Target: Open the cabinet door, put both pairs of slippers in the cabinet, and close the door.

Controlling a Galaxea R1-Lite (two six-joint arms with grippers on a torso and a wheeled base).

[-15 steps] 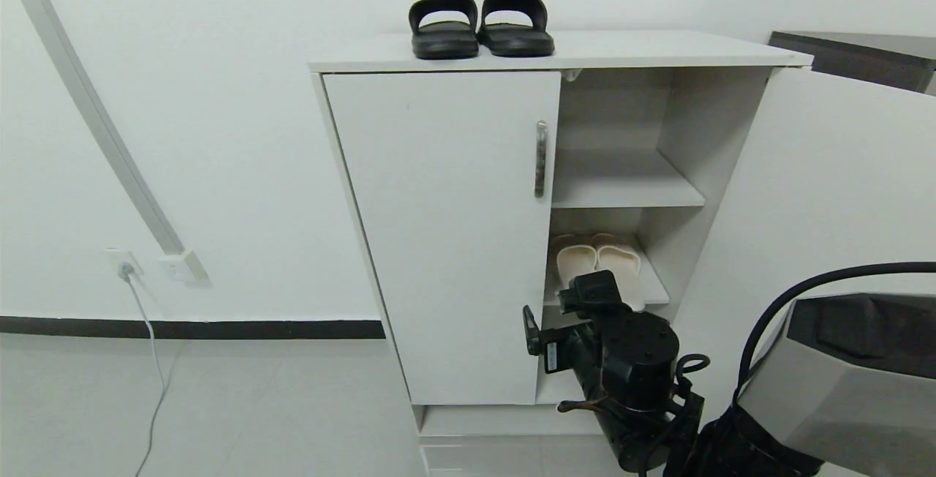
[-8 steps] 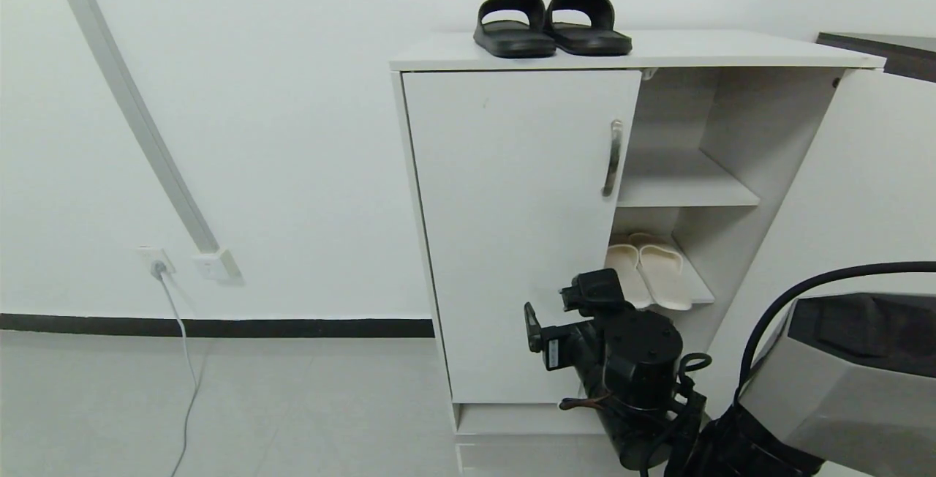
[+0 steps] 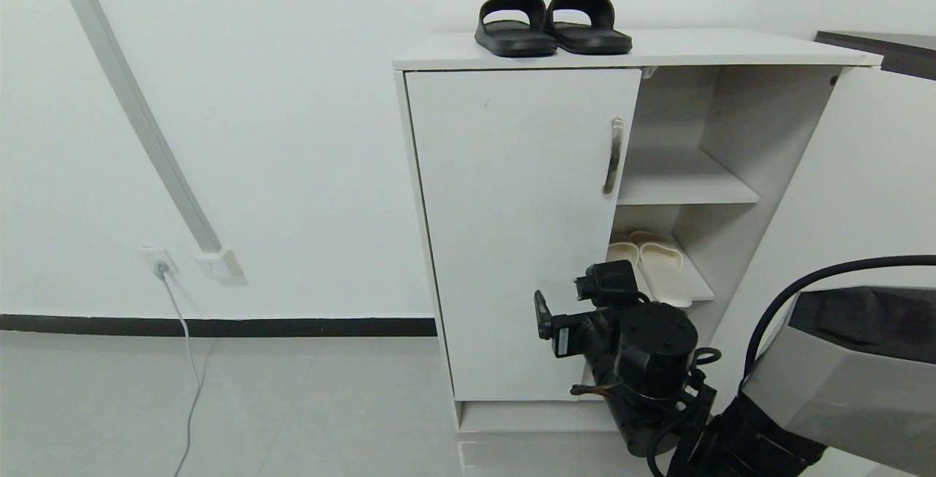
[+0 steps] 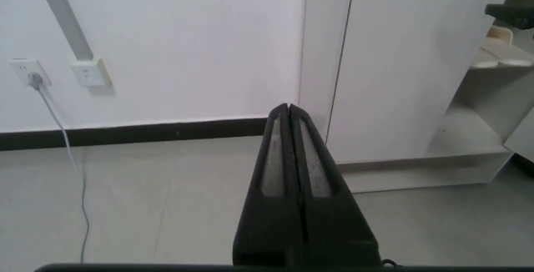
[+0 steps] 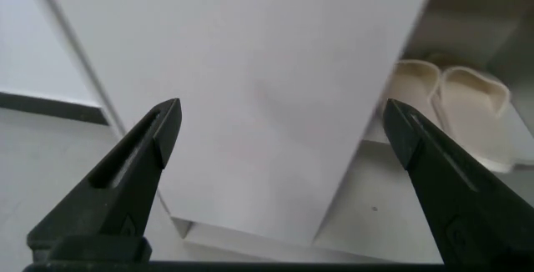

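The cabinet [image 3: 716, 49] is smooth white board with a dull, flat look, and its handle [image 3: 613, 156] is shiny silver metal. The black slippers [image 3: 553, 39] on top look like soft, dull rubber, and the cream slippers [image 3: 662, 272] inside look smooth and foamy. The floor [image 3: 292, 404] is smooth grey tile with a little shine, the wall [image 3: 292, 96] is plain white paint, and the right pincer [image 5: 282, 113] and left pincer [image 4: 288, 113] look like dull black plastic.
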